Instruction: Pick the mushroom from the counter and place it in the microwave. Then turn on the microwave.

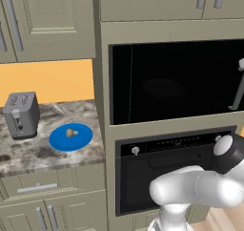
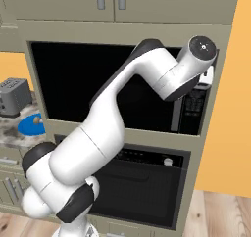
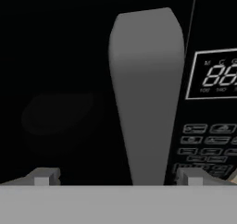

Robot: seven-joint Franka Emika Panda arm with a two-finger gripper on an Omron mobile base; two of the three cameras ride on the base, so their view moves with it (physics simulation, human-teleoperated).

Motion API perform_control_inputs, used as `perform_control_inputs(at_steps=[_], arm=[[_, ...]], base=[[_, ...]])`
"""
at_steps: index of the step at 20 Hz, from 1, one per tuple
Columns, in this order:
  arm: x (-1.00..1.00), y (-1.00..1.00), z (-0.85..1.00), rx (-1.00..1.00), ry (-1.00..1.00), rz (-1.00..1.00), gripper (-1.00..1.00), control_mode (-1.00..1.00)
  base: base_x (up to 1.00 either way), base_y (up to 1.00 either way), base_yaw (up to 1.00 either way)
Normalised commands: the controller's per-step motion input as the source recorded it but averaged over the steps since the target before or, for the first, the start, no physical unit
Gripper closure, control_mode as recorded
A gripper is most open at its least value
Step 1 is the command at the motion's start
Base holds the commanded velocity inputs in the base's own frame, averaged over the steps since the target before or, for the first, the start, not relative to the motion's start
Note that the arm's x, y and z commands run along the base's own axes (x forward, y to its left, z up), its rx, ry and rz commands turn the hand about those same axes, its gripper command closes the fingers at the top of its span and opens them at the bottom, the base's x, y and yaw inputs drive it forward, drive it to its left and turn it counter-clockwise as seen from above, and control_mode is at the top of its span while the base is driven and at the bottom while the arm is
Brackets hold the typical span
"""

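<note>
Mushroom (image 1: 71,133) sits on the plate (image 1: 56,142) on the counter (image 1: 28,154), well apart from the arm; gripper (image 3: 115,177) is released, fingers straddling the microwave (image 1: 167,82) handle (image 3: 146,93); looks risky; closing off-centre could slip off, door stays shut.

A: That microwave (image 1: 171,82) door is dark glossy glass, and its handle (image 3: 146,93) looks like matt grey metal.

B: The counter (image 1: 28,151) reads as polished speckled stone. The toaster (image 1: 21,114) is brushed grey metal.

A: Smooth blue plate (image 1: 71,137), glazed-looking; on it the mushroom (image 1: 71,132) is dull tan. The cabinets (image 1: 52,20) are flat matt beige.
</note>
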Motion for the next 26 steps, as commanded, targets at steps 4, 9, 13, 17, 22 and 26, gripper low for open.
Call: perform_control_inputs(at_steps=[4, 9, 13, 17, 22, 26], arm=[[0.28, -0.09, -0.01, 0.0, 0.0, 0.0, -1.0, -1.0], [0.25, -0.07, -0.08, 0.0, 0.0, 0.0, -1.0, -1.0], [0.21, -0.08, -0.12, 0.0, 0.0, 0.0, -1.0, -1.0], [0.18, -0.1, -0.13, 0.0, 0.0, 0.0, -1.0, -1.0], [0.21, -0.03, -0.18, 0.0, 0.0, 0.0, -1.0, -1.0], [0.27, 0.05, -0.18, 0.01, -0.05, 0.0, 1.0, -1.0]], base=[[0.0, 0.0, 0.0], [0.0, 0.0, 0.0], [0.0, 0.0, 0.0], [0.0, 0.0, 0.0], [0.0, 0.0, 0.0], [0.0, 0.0, 0.0]])
